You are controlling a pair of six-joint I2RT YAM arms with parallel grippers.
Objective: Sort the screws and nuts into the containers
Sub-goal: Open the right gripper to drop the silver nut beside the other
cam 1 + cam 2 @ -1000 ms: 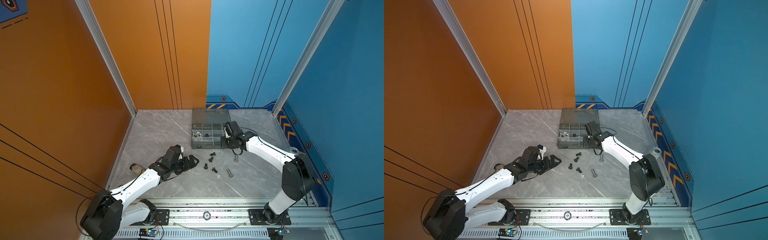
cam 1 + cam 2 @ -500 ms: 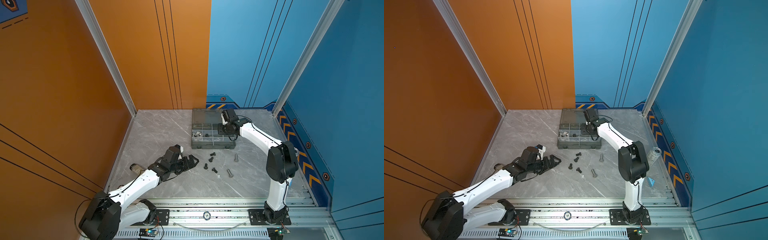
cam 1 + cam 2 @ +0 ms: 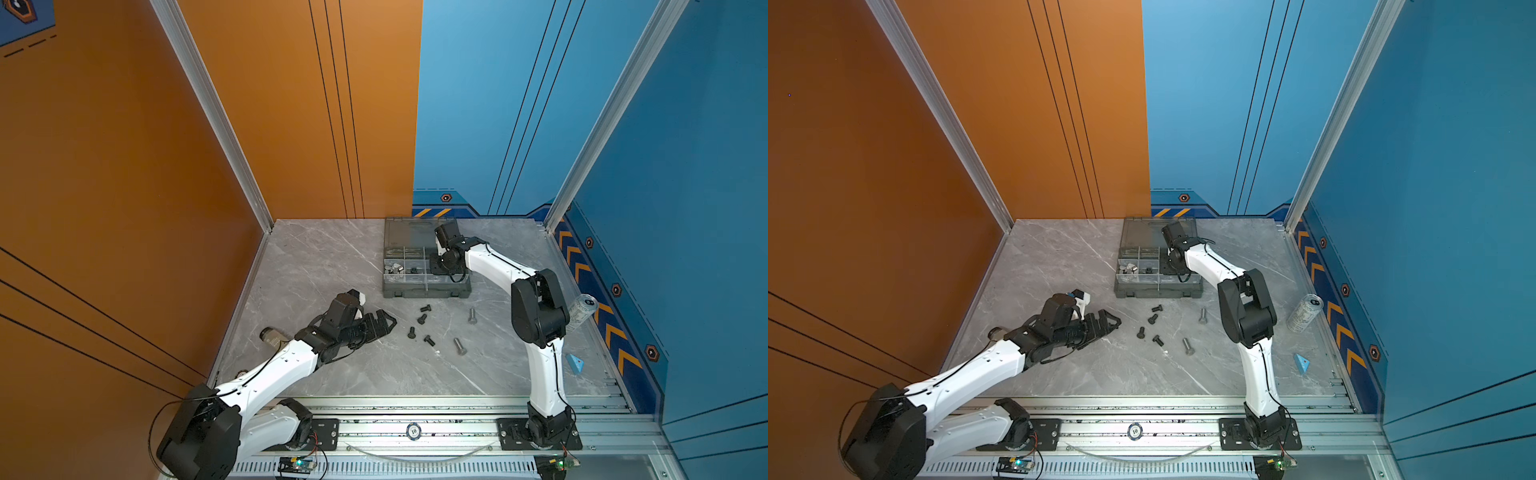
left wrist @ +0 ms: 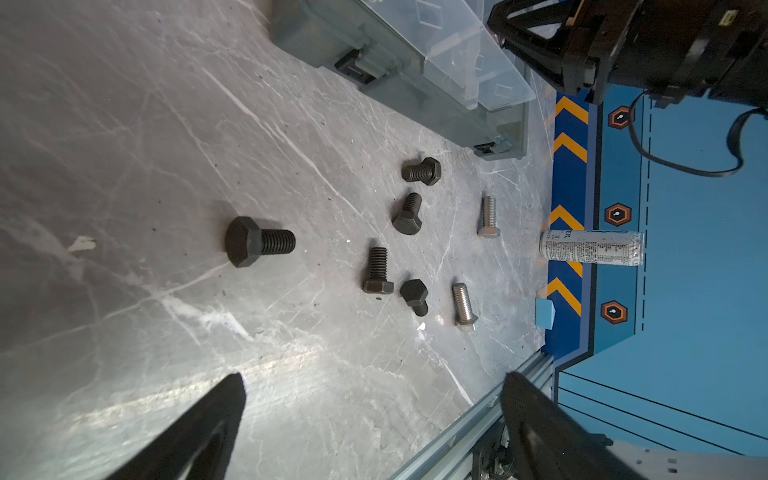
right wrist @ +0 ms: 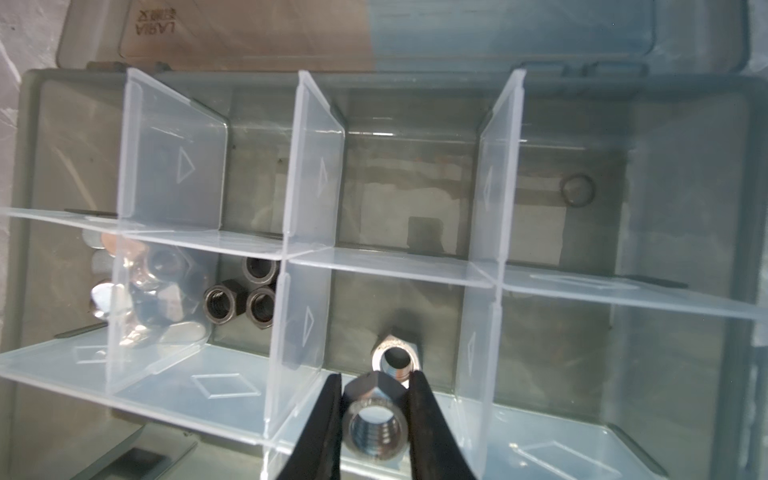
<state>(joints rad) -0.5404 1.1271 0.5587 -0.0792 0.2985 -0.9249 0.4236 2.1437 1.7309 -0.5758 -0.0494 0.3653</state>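
The smoky grey organizer box (image 3: 424,289) (image 3: 1156,291) stands open at the back, its containers (image 5: 399,208) parted by clear dividers. My right gripper (image 5: 376,378) (image 3: 439,269) hangs over a middle compartment, shut on a silver hex nut (image 5: 375,424). Another silver nut (image 5: 395,359) lies in the compartment beneath it. Black nuts (image 5: 241,297) and silver nuts (image 5: 158,291) fill two neighbouring compartments. Several black screws (image 3: 422,319) (image 4: 257,241) and two silver screws (image 3: 472,316) (image 4: 463,307) lie loose on the table. My left gripper (image 4: 374,376) (image 3: 384,322) is open, low, just left of them.
A silver drink can (image 3: 582,311) (image 3: 1304,313) stands at the right edge, a small blue wedge (image 3: 574,363) in front of it. A poker chip (image 3: 413,431) sits on the front rail. A small cylinder (image 3: 270,336) lies by the orange left wall.
My right arm has swung from the box's front edge back over its compartments, elbow raised, still gripping the nut. The left arm has stayed put.
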